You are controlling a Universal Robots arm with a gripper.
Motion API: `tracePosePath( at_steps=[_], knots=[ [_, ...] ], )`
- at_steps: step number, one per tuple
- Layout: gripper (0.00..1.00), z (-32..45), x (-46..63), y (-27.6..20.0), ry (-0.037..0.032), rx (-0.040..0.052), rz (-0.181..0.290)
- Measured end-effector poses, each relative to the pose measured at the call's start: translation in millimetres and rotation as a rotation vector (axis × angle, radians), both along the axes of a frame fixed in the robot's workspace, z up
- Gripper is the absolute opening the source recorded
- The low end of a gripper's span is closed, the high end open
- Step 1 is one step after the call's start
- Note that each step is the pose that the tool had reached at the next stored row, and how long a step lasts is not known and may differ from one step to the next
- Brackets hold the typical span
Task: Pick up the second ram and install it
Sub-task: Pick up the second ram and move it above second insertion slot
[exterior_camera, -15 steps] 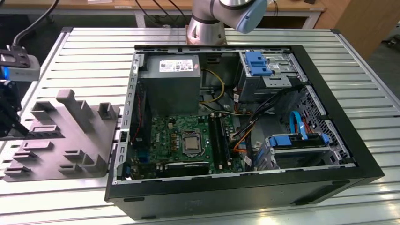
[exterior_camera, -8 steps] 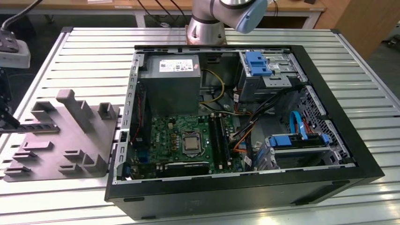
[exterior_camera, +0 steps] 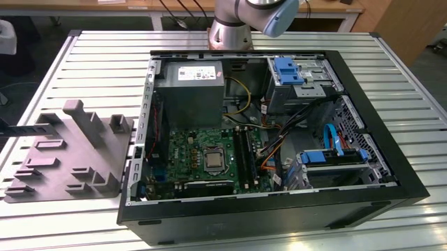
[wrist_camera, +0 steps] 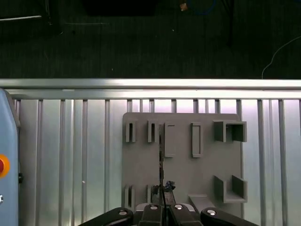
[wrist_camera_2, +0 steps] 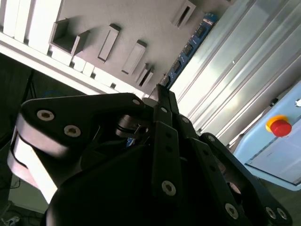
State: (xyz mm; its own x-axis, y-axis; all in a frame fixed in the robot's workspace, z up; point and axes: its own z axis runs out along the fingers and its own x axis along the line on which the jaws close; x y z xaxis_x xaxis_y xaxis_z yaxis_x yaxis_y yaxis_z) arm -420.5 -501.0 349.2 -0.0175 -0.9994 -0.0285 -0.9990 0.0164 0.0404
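Presently the pick-up stage reads as done and the installation as not done. In both wrist views the claw (wrist_camera_2: 162,92) has its black link-arms drawn together to a narrow tip, closed on one end of the second ram (wrist_camera_2: 190,44). The strip juts out beyond the tip. It hangs over the grey fixture tray (wrist_camera: 183,174) and appears clear of the tray's slots.

In the first wrist view the second ram (wrist_camera: 161,160) is edge-on, a thin dark line running out from the claw (wrist_camera: 163,200).

In the exterior view the fixture tray (exterior_camera: 70,157) lies at the exterior view's left on the table (exterior_camera: 104,57), beside the open computer case (exterior_camera: 391,157). The memory slots (exterior_camera: 241,151) sit centre-frame on the green motherboard (exterior_camera: 209,151). I cannot tell whether any slot is already filled. The carried strip is well apart from them, so seating is outstanding.

Materials:
- **Second ram:** a flat, rigid, dark-blue board with a row of darker chips.
- **Fixture tray:** matte grey, moulded, with rectangular pockets and upright blocks.
- **Table:** ribbed bright metal slats.
- **Computer case:** black outside, bare sheet metal inside.
- **Claw:** matte black with pale round fasteners.
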Motion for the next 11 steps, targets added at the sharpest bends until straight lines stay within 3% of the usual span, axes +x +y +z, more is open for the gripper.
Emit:
tracePosePath(
  at_steps=[11],
  knots=[
    [0.11,46.9,0.2,0.1,0.0001,0.0000,0.000]
  ],
)
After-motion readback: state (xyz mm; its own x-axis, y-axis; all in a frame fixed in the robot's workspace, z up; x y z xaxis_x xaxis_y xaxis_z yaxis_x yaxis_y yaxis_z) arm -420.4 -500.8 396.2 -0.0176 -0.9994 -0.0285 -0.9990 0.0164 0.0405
